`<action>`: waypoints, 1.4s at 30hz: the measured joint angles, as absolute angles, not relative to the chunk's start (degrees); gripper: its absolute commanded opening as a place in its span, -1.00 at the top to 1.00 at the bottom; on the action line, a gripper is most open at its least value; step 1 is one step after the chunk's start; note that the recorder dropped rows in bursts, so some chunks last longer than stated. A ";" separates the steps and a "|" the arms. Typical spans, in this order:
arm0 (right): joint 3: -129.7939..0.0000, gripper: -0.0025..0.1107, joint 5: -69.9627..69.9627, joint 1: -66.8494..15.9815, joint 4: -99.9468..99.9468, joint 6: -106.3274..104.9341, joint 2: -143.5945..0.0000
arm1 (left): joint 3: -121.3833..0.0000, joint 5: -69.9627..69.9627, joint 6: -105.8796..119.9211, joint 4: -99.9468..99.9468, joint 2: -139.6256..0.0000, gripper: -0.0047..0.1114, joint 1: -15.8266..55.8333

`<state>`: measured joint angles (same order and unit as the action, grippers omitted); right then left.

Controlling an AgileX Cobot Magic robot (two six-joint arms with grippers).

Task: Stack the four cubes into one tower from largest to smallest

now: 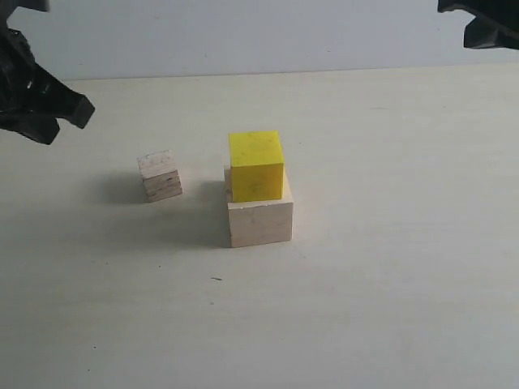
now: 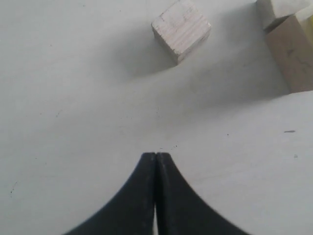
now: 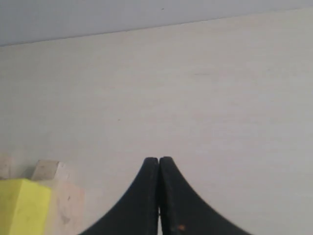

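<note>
Both left gripper (image 2: 155,156) and right gripper (image 3: 159,159) are clenched empty; yellow cube (image 1: 256,166) tops pale cube (image 1: 260,223).

I count four cubes, one of each kind: one large pale wooden cube (image 1: 259,223), one yellow cube (image 1: 256,162), one layered plywood cube (image 1: 160,176), and one small tan cube (image 3: 46,170), of which I see only a corner. That makes three bare wooden cubes and one coloured cube. There is one table (image 1: 389,284) under all of them. Of my own parts I count two pairs, the left fingers (image 2: 142,196) and the right fingers (image 3: 144,196), with two black fingers in each, four altogether.
</note>
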<state>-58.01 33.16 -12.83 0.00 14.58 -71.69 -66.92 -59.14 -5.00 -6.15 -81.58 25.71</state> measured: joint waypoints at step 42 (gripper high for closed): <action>-104.23 0.96 53.68 -11.65 53.09 -30.91 -130.83 | -57.49 -53.70 0.81 -4.52 -69.01 0.92 25.71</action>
